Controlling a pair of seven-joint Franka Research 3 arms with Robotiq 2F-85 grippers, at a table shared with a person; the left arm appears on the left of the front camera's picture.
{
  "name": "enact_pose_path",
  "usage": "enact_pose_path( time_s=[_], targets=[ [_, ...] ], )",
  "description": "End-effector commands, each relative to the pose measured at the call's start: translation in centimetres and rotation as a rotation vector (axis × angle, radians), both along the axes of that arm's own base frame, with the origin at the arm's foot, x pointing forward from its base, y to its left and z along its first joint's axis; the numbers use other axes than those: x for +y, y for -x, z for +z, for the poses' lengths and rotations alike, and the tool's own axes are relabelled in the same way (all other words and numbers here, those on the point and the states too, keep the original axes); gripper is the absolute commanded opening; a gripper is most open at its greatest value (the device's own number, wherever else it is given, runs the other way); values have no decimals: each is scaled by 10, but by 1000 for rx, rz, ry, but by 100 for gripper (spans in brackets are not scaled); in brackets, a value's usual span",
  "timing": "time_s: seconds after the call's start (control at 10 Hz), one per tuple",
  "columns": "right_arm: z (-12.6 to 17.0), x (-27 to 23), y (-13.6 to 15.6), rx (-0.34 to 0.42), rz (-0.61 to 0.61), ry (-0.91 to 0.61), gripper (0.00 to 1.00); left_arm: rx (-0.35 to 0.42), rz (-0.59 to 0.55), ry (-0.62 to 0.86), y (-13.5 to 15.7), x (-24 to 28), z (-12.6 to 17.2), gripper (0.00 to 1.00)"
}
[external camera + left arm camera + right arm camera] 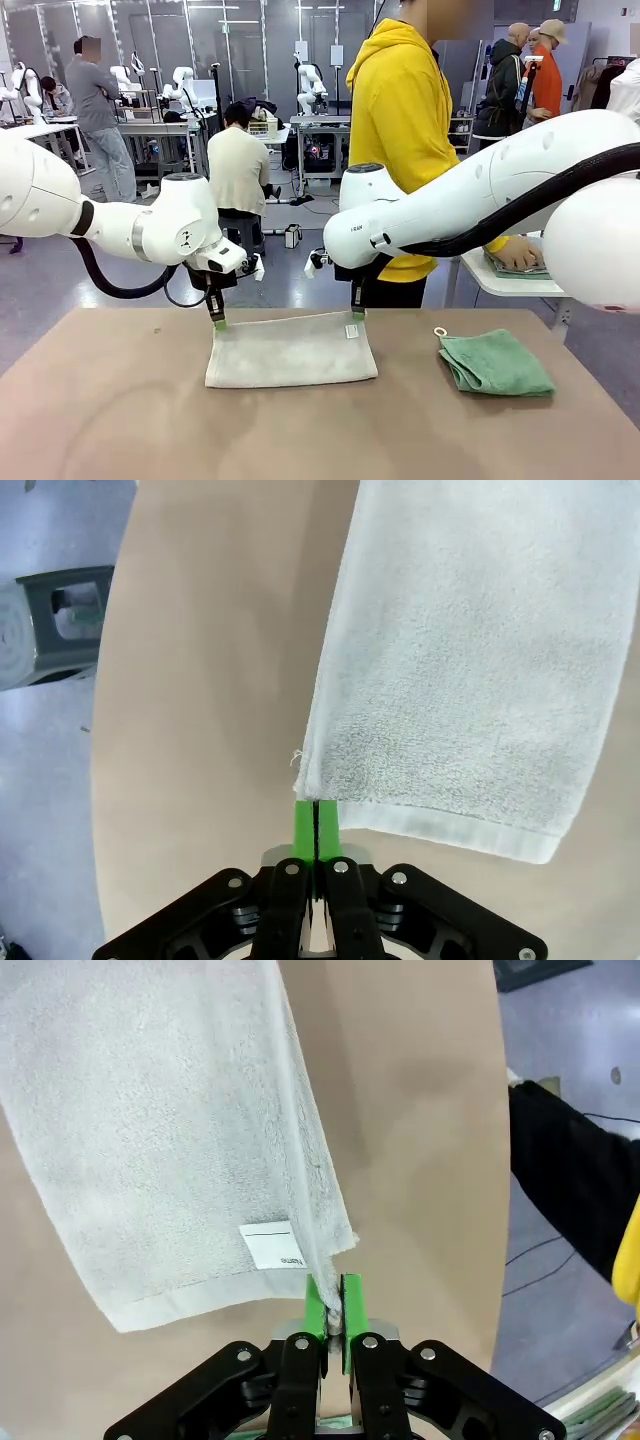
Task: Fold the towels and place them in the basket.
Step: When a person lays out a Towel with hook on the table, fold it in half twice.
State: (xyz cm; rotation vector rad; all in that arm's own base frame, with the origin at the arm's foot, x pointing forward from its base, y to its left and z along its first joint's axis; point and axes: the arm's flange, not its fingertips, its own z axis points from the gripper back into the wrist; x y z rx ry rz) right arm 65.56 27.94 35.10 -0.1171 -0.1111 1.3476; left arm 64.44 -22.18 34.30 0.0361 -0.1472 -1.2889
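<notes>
A cream towel lies flat on the brown table, near its far edge. My left gripper is shut on the towel's far left corner. In the left wrist view the green pads pinch the corner of the cream towel. My right gripper is shut on the far right corner, beside a white label on the cream towel. A mint green towel with a white loop lies folded to the right. The basket is out of view.
A person in a yellow hoodie stands at the far side, one hand on folded cloths on a small white side table. A dark grey object sits on the floor past the table's edge.
</notes>
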Motion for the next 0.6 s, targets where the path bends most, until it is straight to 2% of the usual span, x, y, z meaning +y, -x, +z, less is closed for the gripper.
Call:
enact_pose_path(
  time_s=[0.0,0.5],
  targets=[
    [-2,0,-4,13,-51,31,8,-8,12,-18,-3,-3,-5,2],
    [-15,-4,-3,13,-46,-30,8,-12,6,-17,8,-2,-3,2]
  ],
)
